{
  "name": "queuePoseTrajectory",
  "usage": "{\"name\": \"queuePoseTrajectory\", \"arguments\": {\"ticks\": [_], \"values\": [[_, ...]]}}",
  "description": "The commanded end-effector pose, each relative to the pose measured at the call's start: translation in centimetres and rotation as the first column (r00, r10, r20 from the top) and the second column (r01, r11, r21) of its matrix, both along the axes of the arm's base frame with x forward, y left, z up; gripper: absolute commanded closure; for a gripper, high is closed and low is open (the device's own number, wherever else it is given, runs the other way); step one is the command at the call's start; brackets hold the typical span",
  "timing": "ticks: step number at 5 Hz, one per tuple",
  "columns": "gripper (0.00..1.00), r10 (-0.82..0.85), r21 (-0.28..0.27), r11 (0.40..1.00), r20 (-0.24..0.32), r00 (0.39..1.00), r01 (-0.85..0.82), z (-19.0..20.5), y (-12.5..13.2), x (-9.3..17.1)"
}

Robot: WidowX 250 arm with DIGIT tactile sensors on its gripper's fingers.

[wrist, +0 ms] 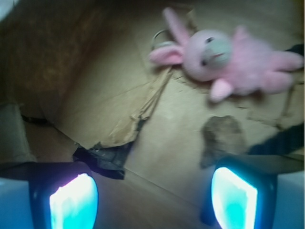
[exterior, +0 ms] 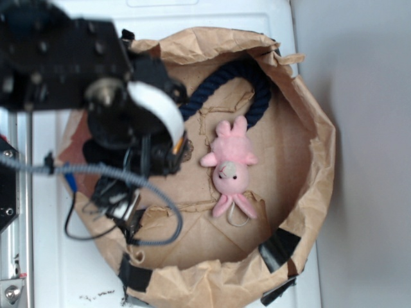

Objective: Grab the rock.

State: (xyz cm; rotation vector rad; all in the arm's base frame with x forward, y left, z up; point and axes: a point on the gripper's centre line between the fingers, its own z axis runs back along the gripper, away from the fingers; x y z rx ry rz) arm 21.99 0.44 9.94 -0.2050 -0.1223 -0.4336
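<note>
Wrist view gives me the clearest read: the gripper (wrist: 152,200) is spread wide, its 2 glowing blue fingers (wrist: 74,202) apart at the bottom corners with nothing between them. The rock (wrist: 224,138), a dark rough lump, lies flat on the brown paper (wrist: 95,105) just above the finger on the picture's right side, not touched by it. The pink plush bunny (wrist: 224,59) lies beyond the rock, near it but apart. In the exterior view I see the arm's black body over the left part of the paper-lined basin (exterior: 321,147), and the rock (exterior: 186,151) only peeks out at the gripper's edge. The navy rope (exterior: 247,83) curves along the far side, its end just beside the bunny's feet.
</note>
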Motion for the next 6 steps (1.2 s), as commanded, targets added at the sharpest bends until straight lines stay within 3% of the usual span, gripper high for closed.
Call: {"name": "queuePoseTrajectory", "arguments": {"ticks": [1, 4, 6], "values": [[0.0, 0.049, 0.033, 0.998, 0.01, 0.999, -0.049, 1.0, 1.7, 2.0], [0.0, 0.076, 0.102, 0.992, 0.005, 0.997, -0.076, -2.9, 3.1, 6.3], [0.0, 0.028, 0.151, 0.988, -0.005, 1.0, -0.027, -6.5, 2.0, 6.4]]}}
